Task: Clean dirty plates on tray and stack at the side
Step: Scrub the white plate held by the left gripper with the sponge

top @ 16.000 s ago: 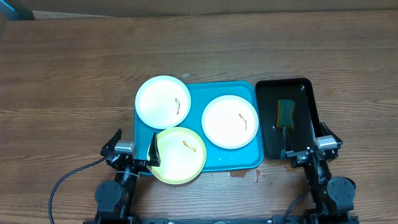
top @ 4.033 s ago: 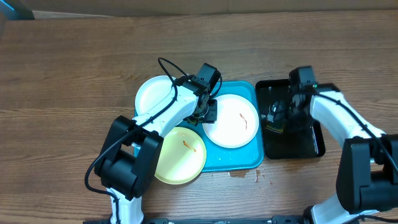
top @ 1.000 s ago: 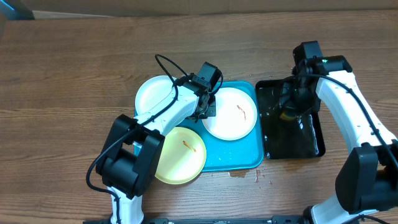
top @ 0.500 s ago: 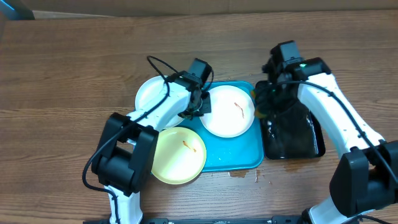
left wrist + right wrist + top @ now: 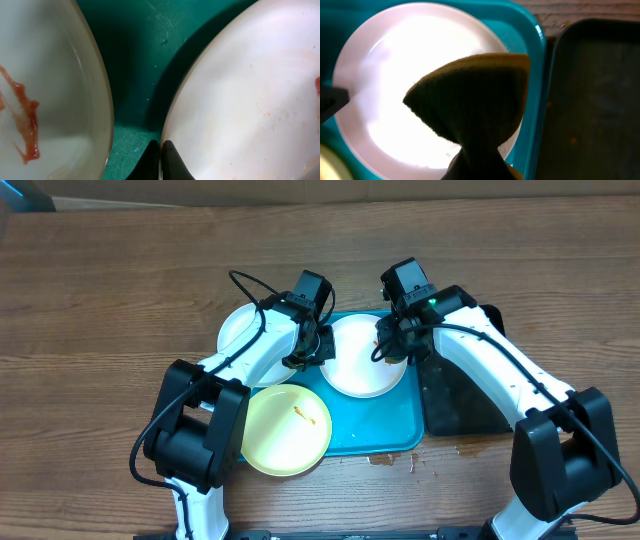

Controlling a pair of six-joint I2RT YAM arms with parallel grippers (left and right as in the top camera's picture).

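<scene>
A white plate (image 5: 362, 365) lies on the turquoise tray (image 5: 385, 425). My left gripper (image 5: 317, 352) is shut on its left rim; in the left wrist view the fingertips (image 5: 161, 151) pinch the edge of that plate (image 5: 240, 95). My right gripper (image 5: 390, 350) is shut on a dark sponge (image 5: 475, 95), held over the plate's (image 5: 390, 95) right side. A second white plate (image 5: 250, 340) with a red-brown smear (image 5: 25, 115) overlaps the tray's left rim. The pale yellow plate (image 5: 288, 430) overlaps the tray's front left corner.
A glossy black tray (image 5: 465, 395) sits right of the turquoise one, wet inside (image 5: 600, 100). Small drips (image 5: 385, 460) mark the wood in front of the trays. Bare wooden table lies to the left and behind.
My right arm has carried the sponge left from the black tray to over the white plate. The left gripper and the held plate have shifted slightly toward the back left.
</scene>
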